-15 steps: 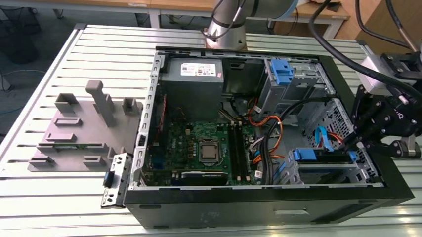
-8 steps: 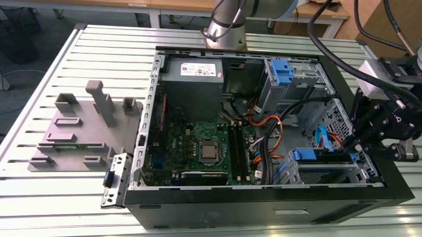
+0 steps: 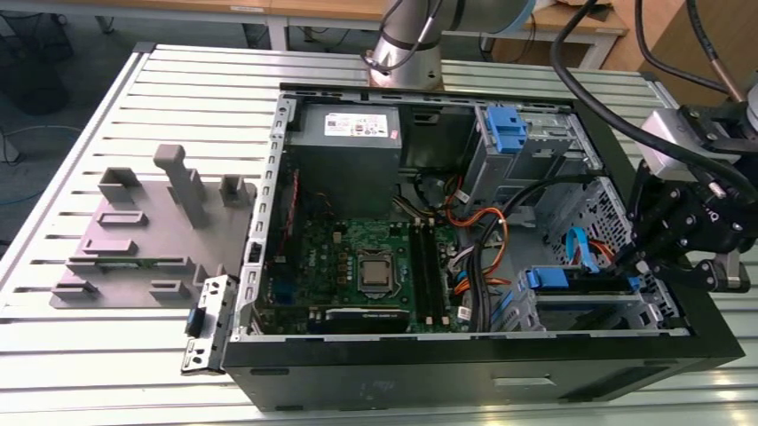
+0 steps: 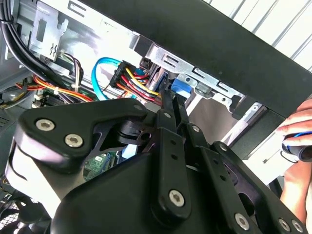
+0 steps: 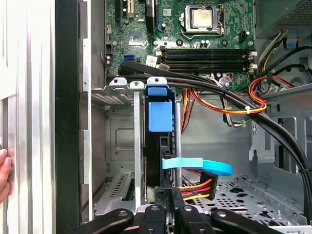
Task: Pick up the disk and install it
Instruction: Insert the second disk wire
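The disk [image 5: 160, 146] stands on edge in a metal drive cage [image 5: 119, 146] at a corner of the open computer case [image 3: 474, 373], seen mainly as a dark narrow edge with a blue plastic rail tab [image 5: 160, 114] at its end; its label and flat faces are hidden by the cage walls. In the exterior view the same blue tab [image 3: 548, 278] shows at the cage near the case's front wall, on the exterior view's right. The case lies open on a slatted metal table [image 3: 119, 373], with the motherboard [image 3: 355, 257] and a grey power-supply box [image 3: 355, 133] exposed. The gripper [image 3: 693, 262] hangs over that corner of the case, just above the cage; in both wrist views its black linkages [image 4: 165, 161] converge on the disk's near edge, but the fingertips are cut off or hidden, so I cannot tell whether they are closed on it. A light-blue data cable [image 5: 197, 165] and coloured power wires [image 5: 197, 187] run to the disk's end. A person's hand [image 4: 298, 136] is partly cut off at the edge of the second wrist view.
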Robot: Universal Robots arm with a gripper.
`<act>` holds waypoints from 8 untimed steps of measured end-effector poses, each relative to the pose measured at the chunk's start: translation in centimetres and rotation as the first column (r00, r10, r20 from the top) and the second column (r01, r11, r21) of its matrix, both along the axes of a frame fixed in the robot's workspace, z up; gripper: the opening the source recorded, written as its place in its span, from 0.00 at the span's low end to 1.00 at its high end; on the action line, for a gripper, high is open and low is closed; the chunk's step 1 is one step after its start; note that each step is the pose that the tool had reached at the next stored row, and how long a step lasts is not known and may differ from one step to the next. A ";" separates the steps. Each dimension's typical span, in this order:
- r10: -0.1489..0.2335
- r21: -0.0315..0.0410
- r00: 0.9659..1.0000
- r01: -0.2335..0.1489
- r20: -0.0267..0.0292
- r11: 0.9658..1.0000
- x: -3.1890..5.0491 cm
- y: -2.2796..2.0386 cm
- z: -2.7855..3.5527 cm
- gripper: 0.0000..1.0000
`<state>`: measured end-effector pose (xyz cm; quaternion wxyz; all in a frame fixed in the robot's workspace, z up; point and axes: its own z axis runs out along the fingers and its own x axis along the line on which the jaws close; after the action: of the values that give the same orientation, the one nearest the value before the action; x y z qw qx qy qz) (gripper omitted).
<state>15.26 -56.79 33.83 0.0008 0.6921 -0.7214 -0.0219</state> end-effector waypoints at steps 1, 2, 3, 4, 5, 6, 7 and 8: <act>0.000 0.000 1.000 0.000 0.000 1.000 0.00 0.00 0.00 0.16; 0.000 0.000 1.000 0.000 0.000 1.000 0.00 0.00 -0.02 0.16; 0.000 0.000 1.000 0.000 0.000 1.000 0.00 0.00 -0.02 0.18; 0.000 0.000 1.000 0.000 0.000 1.000 0.00 0.00 -0.02 0.23; 0.000 0.000 1.000 0.000 0.000 1.000 0.00 0.00 -0.02 0.23; 0.000 0.000 1.000 0.000 0.000 1.000 0.00 0.00 -0.02 0.30; 0.000 0.000 1.000 0.000 0.000 1.000 0.00 0.00 -0.02 0.30; 0.000 0.000 1.000 0.000 0.000 1.000 0.00 0.00 -0.01 0.30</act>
<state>15.26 -56.79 33.81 0.0008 0.6921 -0.7214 -0.0219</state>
